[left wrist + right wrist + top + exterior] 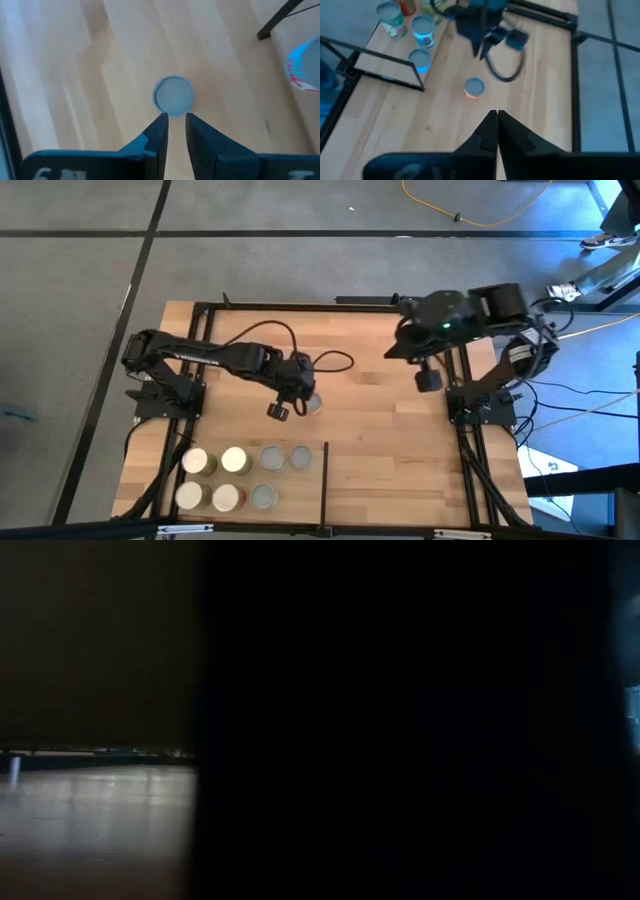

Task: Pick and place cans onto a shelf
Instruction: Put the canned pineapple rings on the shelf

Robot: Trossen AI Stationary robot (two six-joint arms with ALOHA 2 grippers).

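One can (311, 402) with a round grey top stands upright on the wood near the table's middle. It also shows in the left wrist view (173, 95) and in the right wrist view (474, 87), where its side looks reddish. My left gripper (284, 408) is just left of this can and touches nothing; its fingers (176, 119) are a narrow gap apart, with the can top beyond their tips. Several more cans (234, 461) stand upright on the shelf section (150, 480) at the near left, left of the thin black divider strip (325, 472). My right gripper (428, 378) is moving at the far right, shut (496, 115) and empty.
Black frame rails (462, 450) edge the wood top. A black cable loop (335, 362) lies behind my left gripper. A pale round thing with red print (302, 70) shows at the edge of the left wrist view. The low view is almost wholly dark.
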